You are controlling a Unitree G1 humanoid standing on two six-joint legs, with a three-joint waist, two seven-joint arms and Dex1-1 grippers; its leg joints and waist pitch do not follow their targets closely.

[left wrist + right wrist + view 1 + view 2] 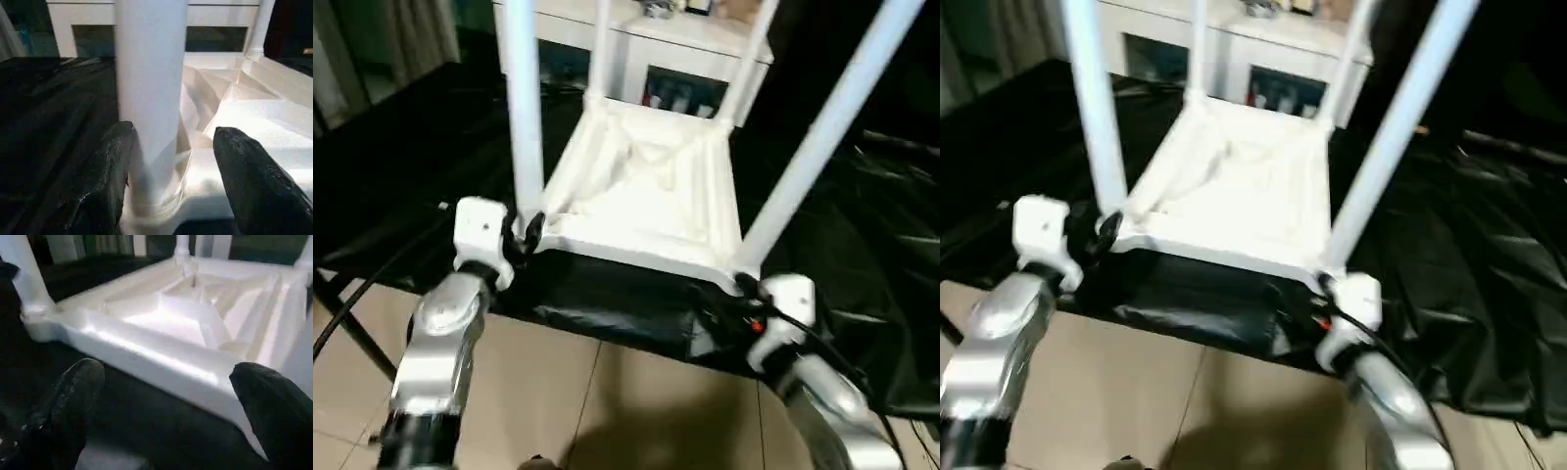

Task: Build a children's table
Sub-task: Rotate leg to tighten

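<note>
Small white plastic children's table (646,201) upside down on the black-cloth-covered work table (431,176), all four long white tapered tube legs pointing up.

It lies by the table's near edge, ribbed underside showing. The left hand (171,161) is at the near-left corner with its black fingers (105,181) apart, set on either side of the base of the near-left leg (522,108) and not closed on it. The right hand (171,406) is by the near-right corner below the near-right leg (822,127), fingers spread wide, holding nothing. A white cabinet with glass doors (656,59) stands beyond the table's far edge.
</note>
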